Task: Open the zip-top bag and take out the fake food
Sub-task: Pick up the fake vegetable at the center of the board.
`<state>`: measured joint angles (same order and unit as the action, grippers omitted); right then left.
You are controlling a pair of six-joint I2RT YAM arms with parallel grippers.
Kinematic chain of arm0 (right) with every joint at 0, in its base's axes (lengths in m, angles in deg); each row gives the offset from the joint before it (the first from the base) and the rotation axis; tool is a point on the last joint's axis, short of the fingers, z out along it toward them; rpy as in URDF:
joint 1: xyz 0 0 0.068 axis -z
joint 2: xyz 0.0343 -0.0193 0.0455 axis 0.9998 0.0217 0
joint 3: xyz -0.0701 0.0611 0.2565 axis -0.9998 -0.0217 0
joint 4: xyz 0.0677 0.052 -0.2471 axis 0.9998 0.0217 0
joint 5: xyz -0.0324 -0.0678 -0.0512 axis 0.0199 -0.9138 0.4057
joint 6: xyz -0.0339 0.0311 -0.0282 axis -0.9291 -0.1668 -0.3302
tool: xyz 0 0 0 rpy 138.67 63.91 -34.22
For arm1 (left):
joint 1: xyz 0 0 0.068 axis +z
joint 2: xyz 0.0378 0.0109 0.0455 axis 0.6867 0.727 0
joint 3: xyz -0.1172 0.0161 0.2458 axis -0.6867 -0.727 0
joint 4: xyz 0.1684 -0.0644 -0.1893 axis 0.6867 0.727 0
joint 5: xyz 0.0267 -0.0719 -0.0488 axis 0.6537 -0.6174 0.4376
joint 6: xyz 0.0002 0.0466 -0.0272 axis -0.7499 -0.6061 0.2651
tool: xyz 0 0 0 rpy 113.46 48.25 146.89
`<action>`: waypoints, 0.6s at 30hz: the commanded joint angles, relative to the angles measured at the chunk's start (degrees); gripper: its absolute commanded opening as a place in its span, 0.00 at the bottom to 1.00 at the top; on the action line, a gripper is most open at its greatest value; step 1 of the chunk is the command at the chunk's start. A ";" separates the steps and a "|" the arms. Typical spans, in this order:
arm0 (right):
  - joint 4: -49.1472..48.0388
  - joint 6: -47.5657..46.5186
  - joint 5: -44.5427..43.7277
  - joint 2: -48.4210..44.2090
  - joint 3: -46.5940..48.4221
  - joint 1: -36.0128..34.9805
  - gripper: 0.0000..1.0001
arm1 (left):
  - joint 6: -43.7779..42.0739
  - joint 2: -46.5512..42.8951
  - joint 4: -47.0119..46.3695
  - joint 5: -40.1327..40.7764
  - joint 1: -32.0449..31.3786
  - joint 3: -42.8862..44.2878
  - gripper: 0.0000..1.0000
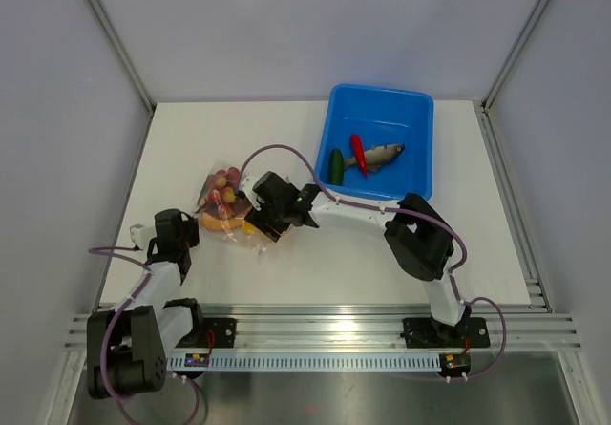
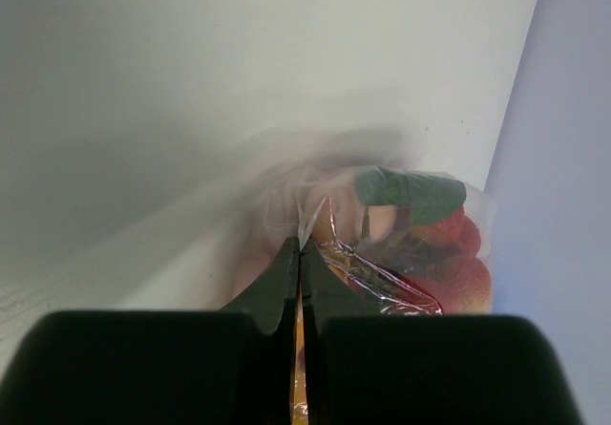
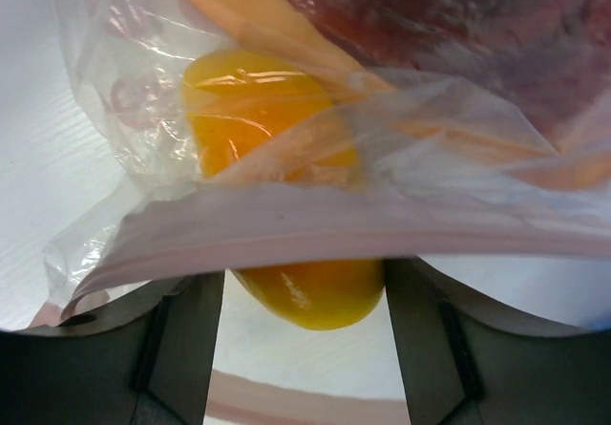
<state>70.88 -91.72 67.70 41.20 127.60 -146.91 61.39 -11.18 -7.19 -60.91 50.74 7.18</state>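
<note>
Top view: the bag [image 1: 221, 201] lies on the table [image 1: 286, 282], left of centre, with red and yellow pieces showing through it. The left gripper [image 1: 196, 223] meets its near-left edge and the right gripper [image 1: 256, 217] its right edge. The blue tub [image 1: 420, 134] at the back right holds a fish [image 1: 384, 155], a cucumber [image 1: 337, 165] and a pepper [image 1: 358, 153].

Left wrist: the left gripper [image 2: 301, 248] is pressed together on a fold of the bag's [image 2: 420, 253] film; red pieces [image 2: 463, 267] lie inside.

Right wrist: the right gripper's [image 3: 305, 286] fingers [image 3: 186, 329] stand apart, flanking a yellow piece [image 3: 277, 110] that pokes out under the zipper strip [image 3: 401, 234]. Whether they squeeze it I cannot tell.
</note>
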 commanded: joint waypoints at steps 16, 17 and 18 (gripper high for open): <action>7.64 6.44 -10.75 -11.84 2.83 -0.21 0.36 | -0.29 -2.06 3.52 2.73 -0.43 2.43 0.00; 7.81 6.62 -10.65 -12.98 2.66 -0.12 0.36 | -0.29 -2.15 3.52 2.82 -0.52 2.35 0.00; 8.42 6.88 -10.83 -13.51 2.39 -0.30 0.36 | -0.20 -2.15 3.61 2.82 -0.61 2.35 0.00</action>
<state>78.48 -86.45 57.77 32.98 128.80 -146.88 61.41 -12.40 -4.17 -59.95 50.44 7.71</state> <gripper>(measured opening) 0.692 0.003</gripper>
